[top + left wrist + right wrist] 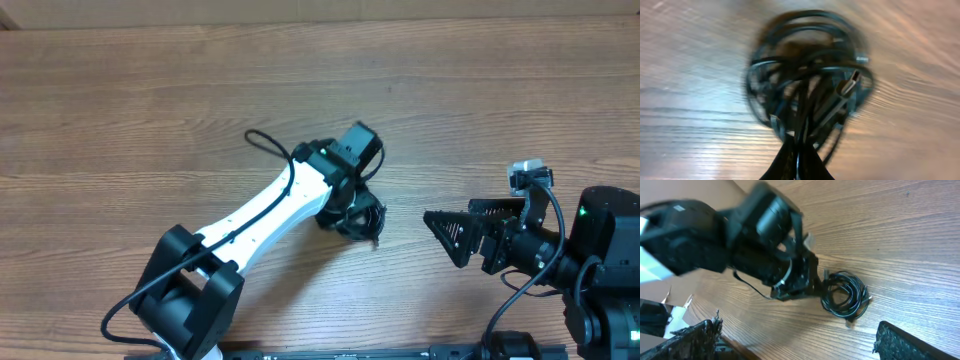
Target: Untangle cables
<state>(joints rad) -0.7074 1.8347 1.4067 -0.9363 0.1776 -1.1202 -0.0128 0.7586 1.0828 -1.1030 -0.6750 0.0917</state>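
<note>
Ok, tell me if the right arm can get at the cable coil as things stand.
Probably yes. Bare table lies between the open right end effector and the cable coil; the left end effector is shut on its far side.

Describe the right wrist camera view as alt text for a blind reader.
The left hand pinches the edge of a small coil of black cables above a wooden table. The right hand is open, its dark fingers framing the bottom corners.
</note>
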